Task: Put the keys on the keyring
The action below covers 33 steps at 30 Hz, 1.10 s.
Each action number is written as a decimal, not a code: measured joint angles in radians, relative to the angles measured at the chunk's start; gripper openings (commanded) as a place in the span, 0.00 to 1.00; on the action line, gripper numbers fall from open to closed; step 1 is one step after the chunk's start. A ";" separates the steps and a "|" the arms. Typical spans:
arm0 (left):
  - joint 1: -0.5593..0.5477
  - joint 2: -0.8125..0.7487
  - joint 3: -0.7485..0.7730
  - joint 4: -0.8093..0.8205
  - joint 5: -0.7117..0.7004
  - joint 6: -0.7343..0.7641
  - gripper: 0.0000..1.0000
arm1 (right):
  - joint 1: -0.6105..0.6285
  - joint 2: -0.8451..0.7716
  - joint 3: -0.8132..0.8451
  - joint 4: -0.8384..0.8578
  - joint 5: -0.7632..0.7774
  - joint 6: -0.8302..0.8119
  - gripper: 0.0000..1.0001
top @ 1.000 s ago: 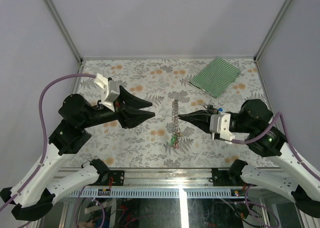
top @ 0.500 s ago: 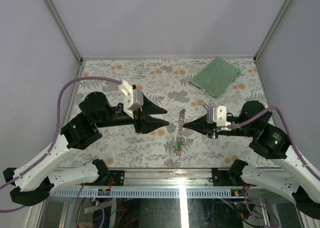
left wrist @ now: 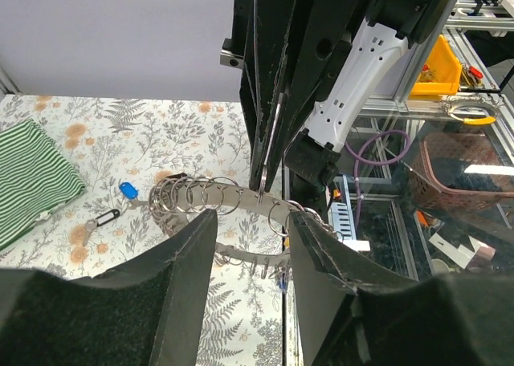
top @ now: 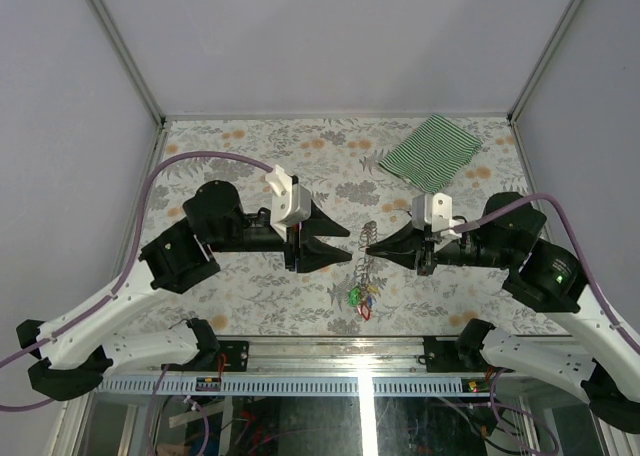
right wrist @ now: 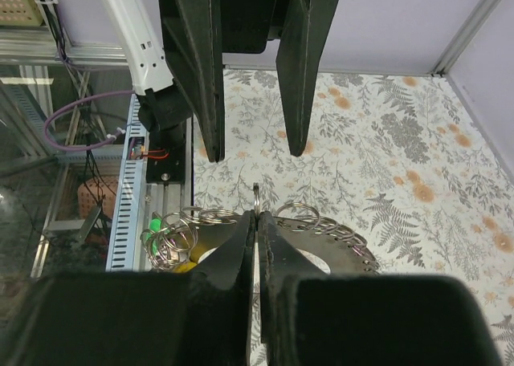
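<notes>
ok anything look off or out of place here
A blue-tagged key and a black-tagged key lie loose on the table near the green-striped cloth, apart from the keyring. The right gripper holds that ring in shut jaws, other tagged keys hanging from it.

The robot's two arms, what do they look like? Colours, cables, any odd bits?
Both arms match. The left arm and right arm have white lower links and bulky black joint housings. Each ends in a gripper, left gripper and right gripper, with two black, pointed, wedge-shaped fingers. A white block sits on each wrist, and a purple cable loops to it from below.
</notes>
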State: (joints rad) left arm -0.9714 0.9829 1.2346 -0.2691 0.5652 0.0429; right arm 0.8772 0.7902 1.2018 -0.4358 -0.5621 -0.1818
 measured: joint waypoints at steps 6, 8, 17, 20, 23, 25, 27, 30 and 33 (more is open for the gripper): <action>-0.011 0.016 0.000 0.000 0.000 0.000 0.41 | 0.000 0.027 0.050 -0.061 0.002 -0.001 0.00; -0.015 0.021 0.000 0.000 0.000 0.000 0.40 | 0.000 0.036 0.063 -0.082 0.002 -0.002 0.00; -0.031 0.035 0.000 0.000 -0.001 0.000 0.36 | 0.000 0.076 0.113 -0.158 0.002 -0.017 0.00; -0.034 0.036 0.000 0.000 -0.001 0.000 0.34 | 0.000 0.090 0.124 -0.177 0.001 -0.022 0.00; -0.037 0.041 0.000 -0.001 -0.001 0.000 0.33 | 0.000 0.104 0.135 -0.191 0.000 -0.029 0.00; -0.037 0.045 0.000 -0.001 -0.001 0.001 0.32 | 0.000 0.111 0.141 -0.197 -0.001 -0.032 0.00; -0.038 0.051 0.000 -0.001 -0.001 0.003 0.32 | 0.000 0.113 0.142 -0.204 -0.003 -0.034 0.00; -0.039 0.058 0.000 -0.002 -0.001 0.005 0.30 | 0.000 0.116 0.143 -0.211 -0.005 -0.037 0.00; -0.043 0.064 0.000 -0.003 -0.002 0.008 0.28 | 0.000 0.118 0.143 -0.211 -0.006 -0.040 0.00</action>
State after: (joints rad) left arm -1.0145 1.0473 1.2346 -0.2726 0.5636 0.0505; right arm 0.8772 0.9081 1.3453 -0.6464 -0.5682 -0.2222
